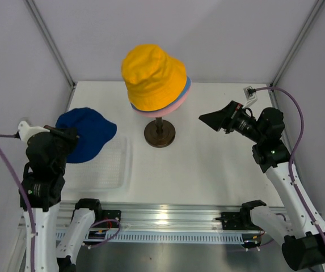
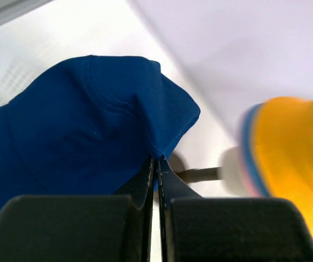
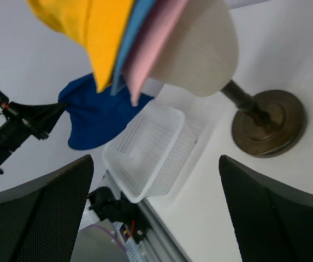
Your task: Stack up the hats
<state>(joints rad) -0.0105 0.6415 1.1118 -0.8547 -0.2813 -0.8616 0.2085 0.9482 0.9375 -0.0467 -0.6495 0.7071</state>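
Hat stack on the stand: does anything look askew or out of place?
Nothing damaged. Under the yellow hat, the light blue hat and pink hat brims peek out on one side only, so the stack sits slightly uneven. The navy hat is off it, pinched by the left end effector.

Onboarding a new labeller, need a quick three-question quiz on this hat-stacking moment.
1. True or false: the yellow hat sits topmost on the head form.
2. What colour is the hat pinched by the left fingers: A pink, B navy, C light blue?
3. Fill in: the right fingers stand ____.
Key: 1 true; 2 B, the navy hat; 3 open.
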